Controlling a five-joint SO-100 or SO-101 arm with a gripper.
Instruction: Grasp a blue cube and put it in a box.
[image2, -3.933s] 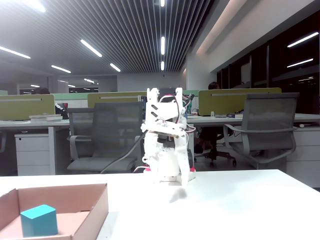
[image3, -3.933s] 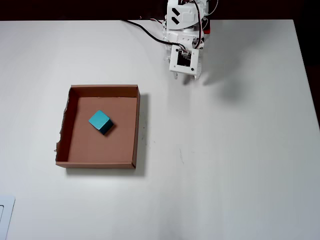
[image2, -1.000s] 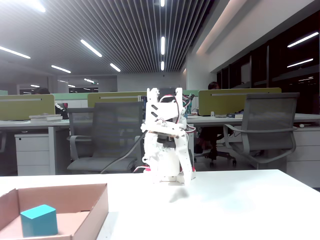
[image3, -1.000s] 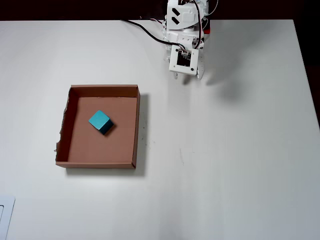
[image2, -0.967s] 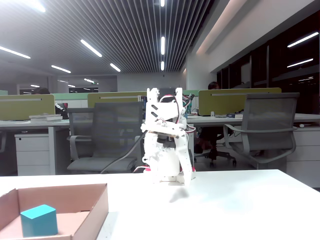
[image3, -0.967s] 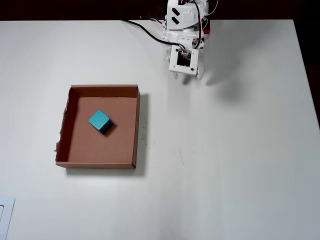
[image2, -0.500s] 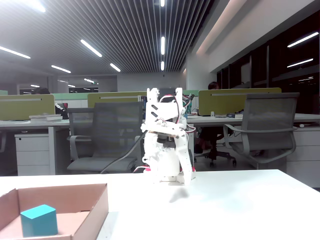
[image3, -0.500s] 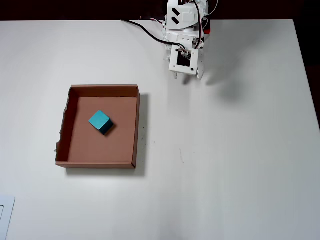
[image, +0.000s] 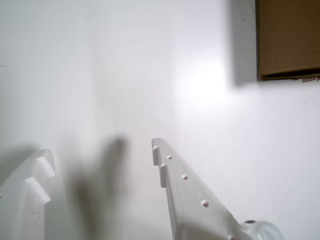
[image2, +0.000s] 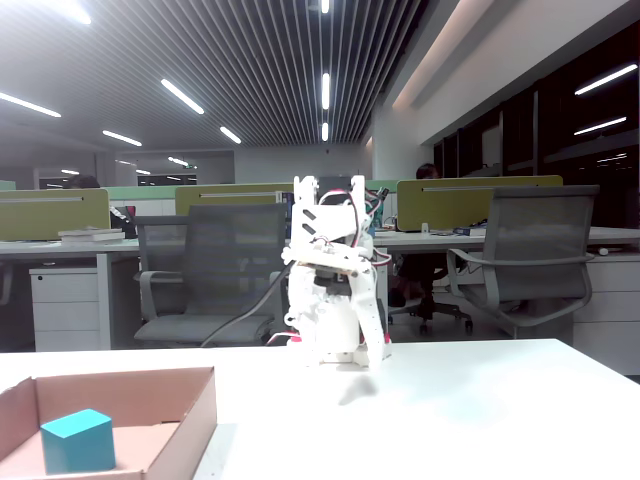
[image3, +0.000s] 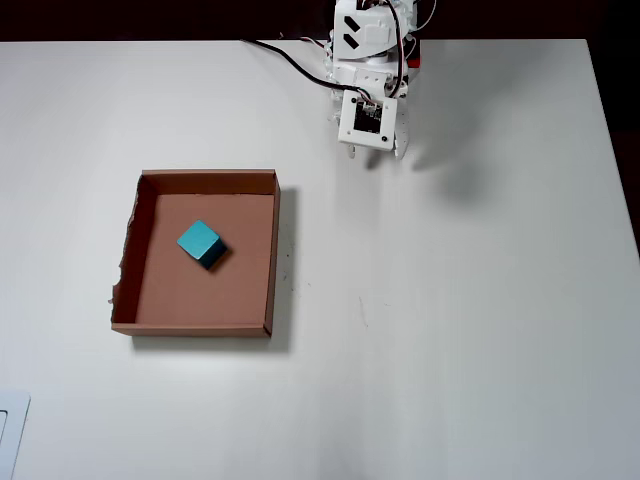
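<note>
1. Hand (image: 100, 160): spread and empty in the wrist view, its two white fingers parted over bare table (image3: 480, 300); in the overhead view the arm (image3: 367, 80) is folded near its base at the table's far edge.
2. Change: across the last few seconds the arm has only settled slightly at its base; nothing else has shifted.
3. Blue cube (image3: 201, 244): resting inside the box (image3: 272, 250), toward its upper middle in the overhead view, touching no wall and well apart from the hand. In the fixed view the cube (image2: 77, 440) sits low at left.
4. Meaning: the placement appears complete, and the arm seems parked.
5. Surface: plain white, matte, uncluttered; a corner of the box (image: 287, 37) shows at the wrist view's upper right.
6. Room: an open office with mesh chairs (image2: 530, 260), desks with green dividers (image2: 480, 200) and strip ceiling lights (image2: 325, 90).
</note>
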